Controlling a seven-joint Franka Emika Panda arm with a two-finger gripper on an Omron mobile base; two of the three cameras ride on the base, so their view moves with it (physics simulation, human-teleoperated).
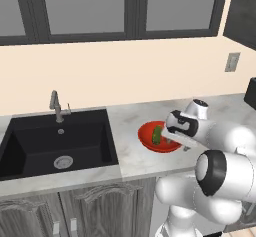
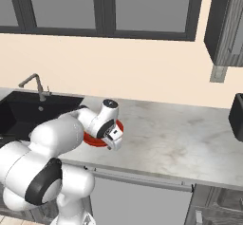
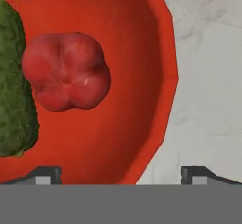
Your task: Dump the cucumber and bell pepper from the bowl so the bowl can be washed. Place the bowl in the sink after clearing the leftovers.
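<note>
Gripper (image 3: pixel 121 175) hangs low over the bowl (image 3: pixel 156 72), jaws wide: one fingertip stands above the red inside, the other above bare marble, so the bowl's rim lies between them, nothing held. Inside the bowl the pepper (image 3: pixel 66 72) sits beside the cucumber (image 3: pixel 14 90), the two touching or nearly so. The bowl rests on the counter (image 1: pixel 127 131), pale veined marble, just to the right of the sink (image 1: pixel 55 146), whose black basin has a round silver drain and a grey faucet (image 1: pixel 56 106) at its back edge. Grey cabinet doors run below the counter. Behind rises a cream wall with an outlet (image 1: pixel 232 62), then dark-framed windows above.
</note>
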